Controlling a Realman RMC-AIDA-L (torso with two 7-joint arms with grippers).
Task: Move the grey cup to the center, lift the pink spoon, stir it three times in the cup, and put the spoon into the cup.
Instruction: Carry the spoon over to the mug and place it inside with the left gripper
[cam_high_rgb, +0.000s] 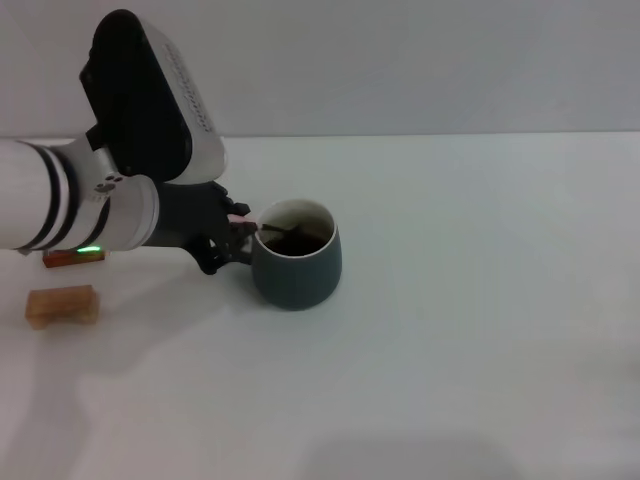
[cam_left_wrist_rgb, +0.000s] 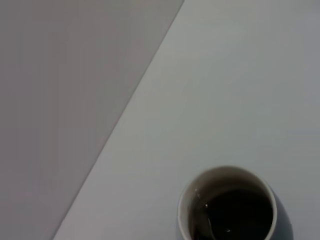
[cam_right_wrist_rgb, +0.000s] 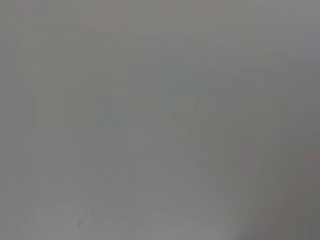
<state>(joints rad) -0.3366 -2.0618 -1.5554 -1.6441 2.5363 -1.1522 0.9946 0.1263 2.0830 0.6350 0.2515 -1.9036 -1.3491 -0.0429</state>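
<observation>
The grey cup (cam_high_rgb: 296, 260) stands on the white table a little left of the middle, with dark liquid inside. It also shows in the left wrist view (cam_left_wrist_rgb: 227, 207). My left gripper (cam_high_rgb: 236, 236) is right beside the cup's left rim. It is shut on the pink spoon (cam_high_rgb: 243, 219), of which a short pink piece of handle shows between the fingers. The spoon slants down over the rim into the liquid, where its lower part looks dark. The spoon does not show clearly in the left wrist view. My right gripper is out of view.
A small reddish-brown block (cam_high_rgb: 74, 257) lies at the left, partly under my left arm. A light wooden block (cam_high_rgb: 62, 305) lies just in front of it. The table's far edge (cam_high_rgb: 430, 135) meets a grey wall.
</observation>
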